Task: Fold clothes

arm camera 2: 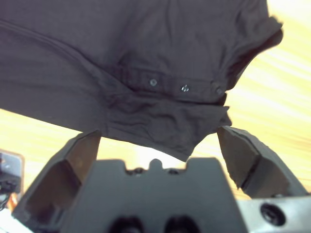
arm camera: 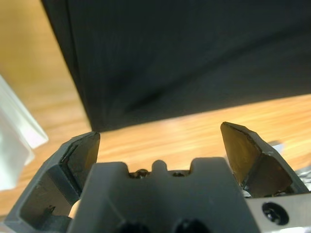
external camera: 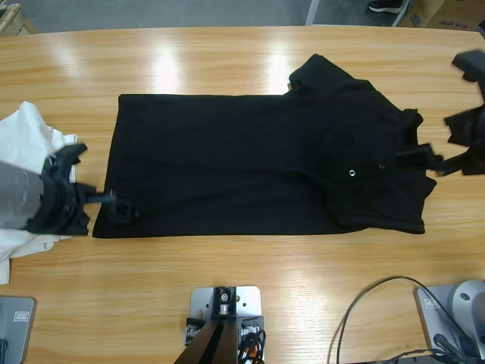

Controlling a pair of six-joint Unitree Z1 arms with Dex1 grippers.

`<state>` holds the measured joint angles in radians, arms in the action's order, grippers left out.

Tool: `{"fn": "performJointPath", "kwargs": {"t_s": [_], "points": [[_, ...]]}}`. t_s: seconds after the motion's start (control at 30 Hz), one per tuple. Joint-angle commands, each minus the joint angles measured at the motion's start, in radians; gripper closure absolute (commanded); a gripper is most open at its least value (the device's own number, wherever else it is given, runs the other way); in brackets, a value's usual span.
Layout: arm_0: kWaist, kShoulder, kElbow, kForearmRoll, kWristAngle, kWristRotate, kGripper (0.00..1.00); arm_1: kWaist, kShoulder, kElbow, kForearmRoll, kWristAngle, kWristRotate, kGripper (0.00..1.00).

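Matt cloth polo — glossy wood table

The black buttoned polo shirt of soft fabric lies flat across the middle of my frame, hem toward the left, collar toward the right, one sleeve folded inward. White fabric shirts sit crumpled at the left edge.

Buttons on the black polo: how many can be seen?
3, in the right wrist view, in a row along the placket of the black polo. Folds may hide others.
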<state>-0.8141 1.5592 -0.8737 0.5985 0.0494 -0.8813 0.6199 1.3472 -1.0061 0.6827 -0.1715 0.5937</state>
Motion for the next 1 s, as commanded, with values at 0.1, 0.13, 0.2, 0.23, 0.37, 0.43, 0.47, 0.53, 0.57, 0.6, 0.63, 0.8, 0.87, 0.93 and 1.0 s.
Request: {"fn": "performJointPath", "kwargs": {"t_s": [0.1, 0.13, 0.2, 0.23, 0.37, 0.43, 0.47, 0.53, 0.57, 0.6, 0.63, 0.8, 0.87, 0.93, 1.0], "points": [[0.240, 0.011, -0.085, -0.009, -0.047, -0.128, 0.041, -0.456, 0.250, -0.191, 0.112, 0.180, -0.165, 0.037], [0.249, 0.017, -0.085, 0.012, -0.072, -0.154, 0.041, -0.486, 0.232, -0.170, 0.131, 0.206, -0.135, 0.041], [0.251, 0.008, -0.063, 0.064, -0.138, -0.211, 0.041, -0.493, 0.138, -0.037, 0.089, 0.257, -0.037, 0.052], [0.246, -0.004, -0.025, 0.075, -0.174, -0.239, 0.035, -0.493, 0.067, 0.083, 0.008, 0.283, 0.024, 0.082], [0.243, -0.003, 0.086, 0.075, -0.262, -0.276, 0.043, -0.498, -0.082, 0.366, -0.159, 0.337, 0.209, 0.133], [0.243, 0.010, 0.101, 0.072, -0.297, -0.277, 0.028, -0.528, -0.101, 0.439, -0.220, 0.336, 0.231, 0.133], [0.243, 0.015, 0.101, 0.072, -0.300, -0.277, 0.023, -0.535, -0.091, 0.443, -0.235, 0.331, 0.232, 0.133], [0.243, 0.013, 0.100, 0.072, -0.302, -0.274, 0.023, -0.584, -0.043, 0.444, -0.251, 0.324, 0.246, 0.133], [0.243, 0.009, 0.098, 0.073, -0.301, -0.275, 0.024, -0.602, -0.021, 0.450, -0.273, 0.324, 0.250, 0.133], [0.243, 0.001, 0.098, 0.073, -0.301, -0.274, 0.023, -0.621, 0.011, 0.466, -0.316, 0.328, 0.254, 0.133], [0.243, -0.006, 0.098, 0.073, -0.301, -0.275, 0.023, -0.637, 0.037, 0.478, -0.352, 0.338, 0.265, 0.133], [0.243, -0.030, 0.100, 0.075, -0.296, -0.280, 0.000, -0.740, 0.144, 0.567, -0.547, 0.415, 0.278, 0.208], [0.243, -0.030, 0.103, 0.075, -0.295, -0.280, 0.000, -0.760, 0.155, 0.567, -0.555, 0.423, 0.276, 0.216], [0.243, -0.030, 0.102, 0.074, -0.293, -0.280, 0.000, -0.771, 0.164, 0.568, -0.562, 0.440, 0.272, 0.216], [0.243, -0.028, 0.098, 0.073, -0.293, -0.278, 0.000, -0.782, 0.186, 0.562, -0.563, 0.450, 0.265, 0.216]]}}
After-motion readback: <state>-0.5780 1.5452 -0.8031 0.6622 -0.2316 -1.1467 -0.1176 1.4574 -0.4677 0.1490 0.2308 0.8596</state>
